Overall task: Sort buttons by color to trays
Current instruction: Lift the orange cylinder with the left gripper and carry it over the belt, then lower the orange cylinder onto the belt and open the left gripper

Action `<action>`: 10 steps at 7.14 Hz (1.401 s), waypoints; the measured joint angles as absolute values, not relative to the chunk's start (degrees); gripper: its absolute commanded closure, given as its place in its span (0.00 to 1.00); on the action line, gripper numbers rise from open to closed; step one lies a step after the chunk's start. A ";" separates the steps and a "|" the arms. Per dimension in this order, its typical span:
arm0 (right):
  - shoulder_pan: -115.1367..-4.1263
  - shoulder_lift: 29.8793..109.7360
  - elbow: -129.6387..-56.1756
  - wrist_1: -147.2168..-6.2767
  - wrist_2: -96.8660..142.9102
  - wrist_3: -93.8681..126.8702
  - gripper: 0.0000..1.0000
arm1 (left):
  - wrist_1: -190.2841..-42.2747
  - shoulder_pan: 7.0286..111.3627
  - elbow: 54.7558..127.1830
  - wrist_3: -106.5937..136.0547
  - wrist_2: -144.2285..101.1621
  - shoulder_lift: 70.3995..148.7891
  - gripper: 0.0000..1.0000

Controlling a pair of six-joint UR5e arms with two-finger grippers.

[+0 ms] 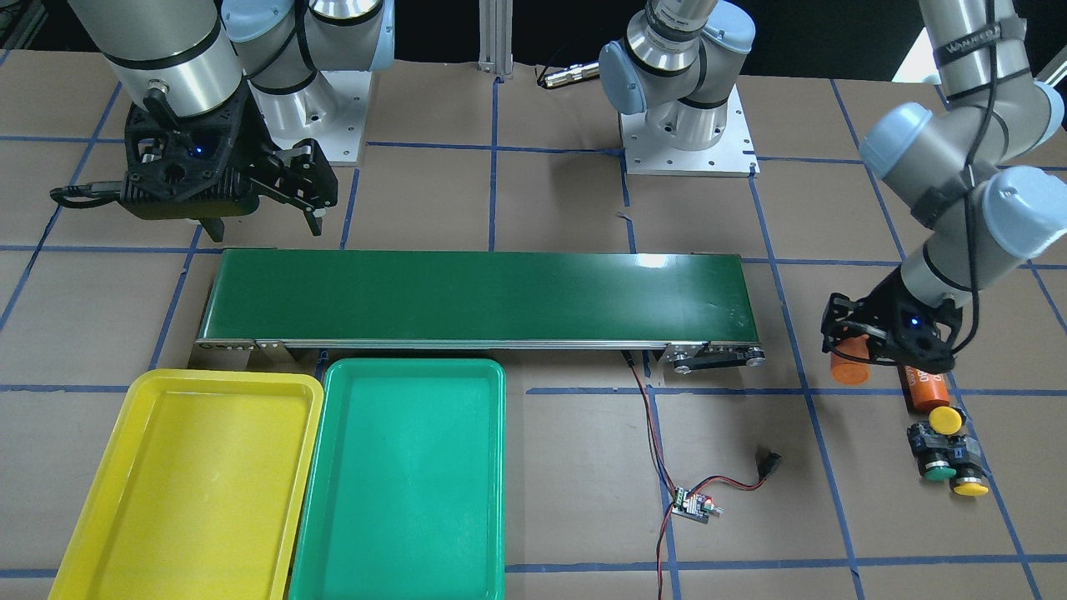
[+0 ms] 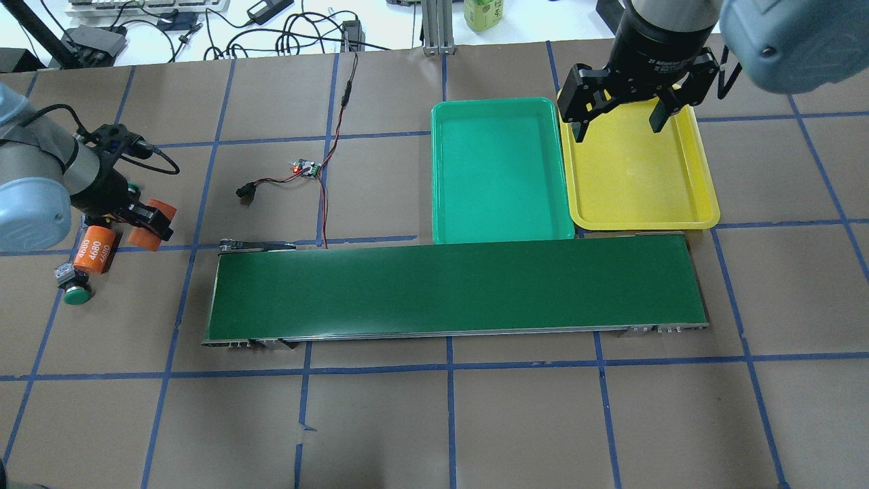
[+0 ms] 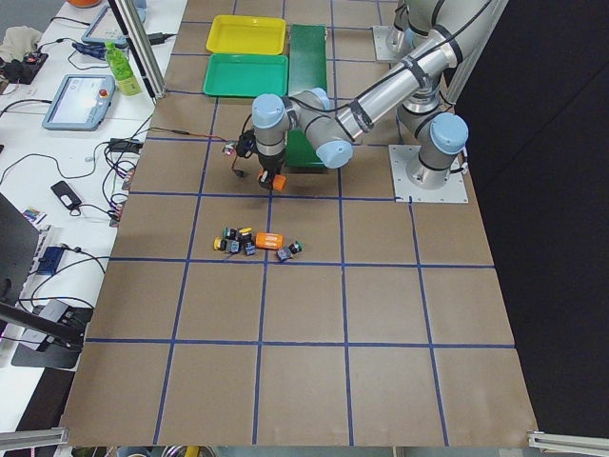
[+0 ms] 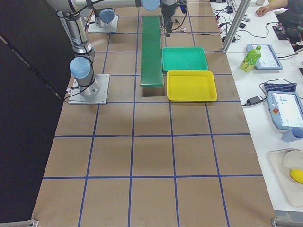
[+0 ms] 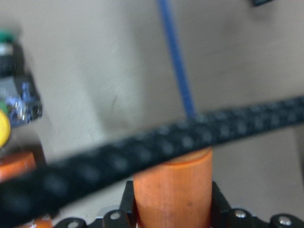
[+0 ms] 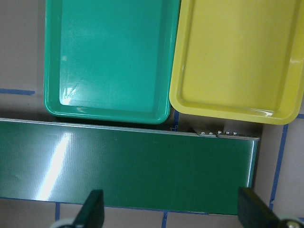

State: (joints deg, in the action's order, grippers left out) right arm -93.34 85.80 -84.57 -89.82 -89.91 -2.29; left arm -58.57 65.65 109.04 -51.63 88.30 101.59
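Three buttons lie in a cluster on the table: a yellow one [image 1: 946, 419], a green one [image 1: 939, 472] and another yellow one [image 1: 971, 487]. A further green button [image 2: 77, 293] lies apart. My left gripper [image 1: 854, 355] hangs just beyond the cluster, shut on an orange cylinder [image 1: 849, 369], which also shows in the left wrist view [image 5: 173, 187]. My right gripper [image 2: 618, 115] is open and empty above the yellow tray [image 2: 709, 183]. The green tray [image 2: 434, 170] lies beside the yellow one. Nothing lies in either tray.
A long dark-green conveyor belt [image 2: 455, 285] runs across the table between the trays and the robot. A second orange cylinder marked 4680 [image 2: 95, 248] lies by the buttons. A small wired circuit board [image 2: 305, 168] lies beyond the belt. A black cable [image 5: 142, 152] crosses the left wrist view.
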 measured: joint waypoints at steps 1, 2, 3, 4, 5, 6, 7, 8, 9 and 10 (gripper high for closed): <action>-93.34 85.79 -84.61 -89.83 -89.91 -2.28 0.00 | -59.46 69.46 109.79 -54.20 88.77 98.72 1.00; -93.35 85.78 -84.62 -89.82 -89.91 -2.29 0.00 | -59.84 73.03 111.30 -56.10 89.84 96.04 1.00; -93.37 85.78 -84.64 -89.83 -89.91 -2.30 0.00 | -59.82 75.81 113.87 -57.97 90.56 93.40 1.00; -93.37 85.79 -84.66 -89.83 -89.91 -2.34 0.00 | -59.49 78.56 116.87 -60.32 90.75 90.83 1.00; -93.38 85.78 -84.73 -89.82 -89.91 -2.36 0.00 | -59.21 81.60 119.12 -62.89 90.93 88.86 1.00; -93.37 85.78 -84.77 -89.82 -89.91 -2.37 0.00 | -59.02 84.46 120.37 -65.74 91.16 87.80 1.00; -93.35 85.78 -84.79 -89.83 -89.91 -2.37 0.00 | -58.47 86.41 121.15 -69.63 91.41 87.66 1.00; -93.34 85.78 -84.83 -89.83 -89.91 -2.37 0.00 | -56.79 87.13 122.00 -73.95 91.60 88.28 1.00; -93.34 85.78 -84.87 -89.82 -89.91 -2.36 0.00 | -54.46 87.23 123.28 -79.01 92.24 88.95 1.00; -93.34 85.80 -84.89 -89.82 -89.91 -2.32 0.00 | -52.37 87.22 124.81 -83.34 93.22 89.26 0.42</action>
State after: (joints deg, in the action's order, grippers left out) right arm -93.34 85.80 -84.89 -89.82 -89.91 -2.32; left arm -52.37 87.22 124.81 -83.34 93.22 89.26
